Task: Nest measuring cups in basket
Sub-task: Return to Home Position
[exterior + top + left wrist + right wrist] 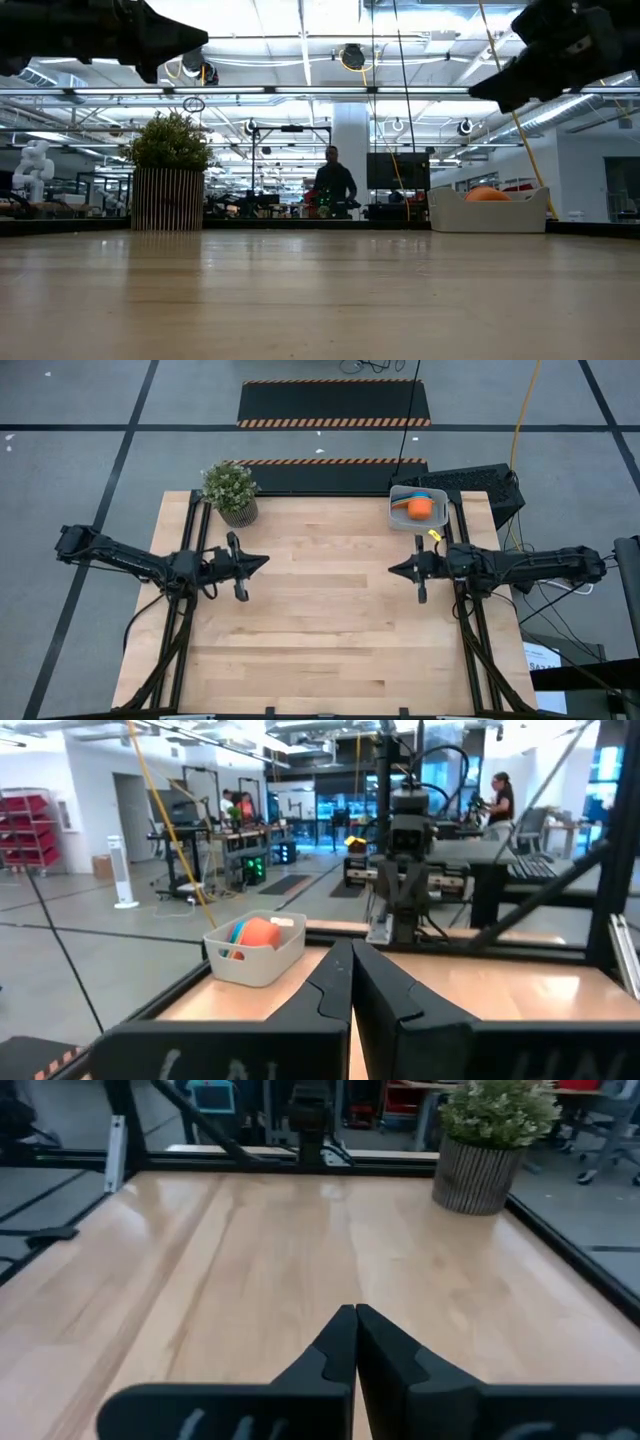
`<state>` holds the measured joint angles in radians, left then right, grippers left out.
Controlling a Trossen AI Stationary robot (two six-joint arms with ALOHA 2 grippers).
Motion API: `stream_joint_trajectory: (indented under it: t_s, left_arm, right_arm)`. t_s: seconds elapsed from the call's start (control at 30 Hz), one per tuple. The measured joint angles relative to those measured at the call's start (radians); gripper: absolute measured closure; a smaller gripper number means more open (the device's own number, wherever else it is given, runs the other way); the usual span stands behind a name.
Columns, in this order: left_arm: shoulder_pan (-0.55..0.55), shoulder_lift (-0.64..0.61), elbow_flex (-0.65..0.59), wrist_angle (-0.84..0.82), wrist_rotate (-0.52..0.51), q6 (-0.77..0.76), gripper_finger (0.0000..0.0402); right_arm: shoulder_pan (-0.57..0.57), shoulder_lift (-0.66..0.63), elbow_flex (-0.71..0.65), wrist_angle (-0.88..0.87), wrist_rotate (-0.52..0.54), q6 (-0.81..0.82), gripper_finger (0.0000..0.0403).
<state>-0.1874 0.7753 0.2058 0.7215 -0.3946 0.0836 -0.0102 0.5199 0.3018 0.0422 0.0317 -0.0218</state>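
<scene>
The light-grey basket stands at the table's far right corner, with an orange cup and light blue cups nested inside; it also shows in the left wrist view and the low view. A yellow tag on my right arm's cable shows just in front of the basket. My left gripper hovers shut and empty above the table's left middle. My right gripper hovers shut and empty above the right middle. The other cups are hidden.
A potted green plant stands at the table's far left corner. A dark box sits beyond the table behind the basket. The wooden tabletop lies bare between and in front of the grippers. A person stands far behind the table.
</scene>
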Motion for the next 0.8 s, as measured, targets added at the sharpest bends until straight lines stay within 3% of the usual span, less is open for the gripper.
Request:
stream_joint_trajectory:
  t_s: [0.37, 0.57, 0.8]
  left_arm:
    - [-0.011, 0.002, 0.0, -0.064, -0.018, -0.015, 0.0382]
    - [-0.032, 0.002, -0.004, -0.09, -0.02, -0.005, 0.0397]
    - [-0.071, -0.019, -0.111, 0.072, -0.079, 0.027, 0.0395]
  right_arm:
    - [0.05, -0.112, -0.24, 0.221, -0.01, 0.008, 0.0403]
    - [0.065, -0.131, -0.281, 0.248, -0.011, 0.013, 0.0403]
    - [0.066, -0.131, -0.283, 0.216, -0.043, 0.017, 0.0403]
